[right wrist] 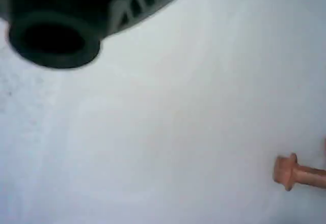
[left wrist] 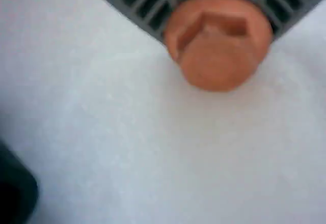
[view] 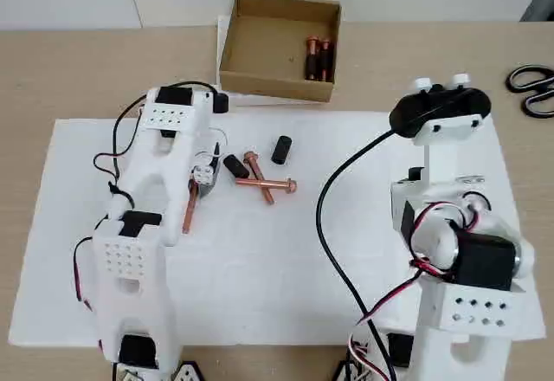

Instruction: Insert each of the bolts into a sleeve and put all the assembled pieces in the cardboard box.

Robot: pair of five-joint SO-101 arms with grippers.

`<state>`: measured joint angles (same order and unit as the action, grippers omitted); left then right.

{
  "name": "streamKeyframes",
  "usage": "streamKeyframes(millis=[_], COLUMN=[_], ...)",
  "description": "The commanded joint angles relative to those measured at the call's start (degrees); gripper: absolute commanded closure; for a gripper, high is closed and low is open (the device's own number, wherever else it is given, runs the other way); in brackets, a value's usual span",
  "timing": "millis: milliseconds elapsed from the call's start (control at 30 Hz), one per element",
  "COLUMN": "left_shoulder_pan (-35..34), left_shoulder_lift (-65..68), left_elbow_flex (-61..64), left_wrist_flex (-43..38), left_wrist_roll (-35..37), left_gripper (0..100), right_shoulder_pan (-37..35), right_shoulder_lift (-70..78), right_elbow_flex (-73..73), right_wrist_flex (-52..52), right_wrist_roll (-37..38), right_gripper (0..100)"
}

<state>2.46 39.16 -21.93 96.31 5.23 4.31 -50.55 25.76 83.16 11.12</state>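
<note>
A copper bolt (left wrist: 219,43) is clamped in the left gripper (view: 204,182): its hex head is shown end-on by the wrist view, its shaft overhead. A black sleeve (right wrist: 53,38) is held in the right gripper (right wrist: 81,0).

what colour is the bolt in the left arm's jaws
Copper-orange; the bolt shows best in the left wrist view.

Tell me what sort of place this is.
Probably a lab or workshop bench: a wooden table with a white mat, scissors, loose bolts and a cardboard box.
</note>
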Motion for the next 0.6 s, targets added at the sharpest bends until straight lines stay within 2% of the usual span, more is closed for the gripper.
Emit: streamKeyframes(millis=[0,233,400,567], left_shoulder_pan=[0.2,0.3,-0.1,-0.3], left_shoulder_lift=[-0.2,-0.4,-0.4,-0.4], left_elbow_flex=[-0.1,-1.4,-12.4,-19.7], left_wrist_flex=[-2.5,-1.4,4.1,4.2], left_wrist_roll=[0.3,0.3,0.3,0.2], left_gripper=[99,99,99,99], right_shoulder_pan=[0.1,0.1,-0.1,0.0], right_shoulder_lift=[-1.2,-1.2,-1.2,-1.3], right_elbow_flex=[-0.4,-0.4,-0.4,-0.4], right_wrist_flex=[-0.4,-0.8,-1.2,-1.3], right_wrist_roll=[-0.5,-0.5,-0.4,-0.6], right_gripper=[99.5,99.5,99.5,99.2])
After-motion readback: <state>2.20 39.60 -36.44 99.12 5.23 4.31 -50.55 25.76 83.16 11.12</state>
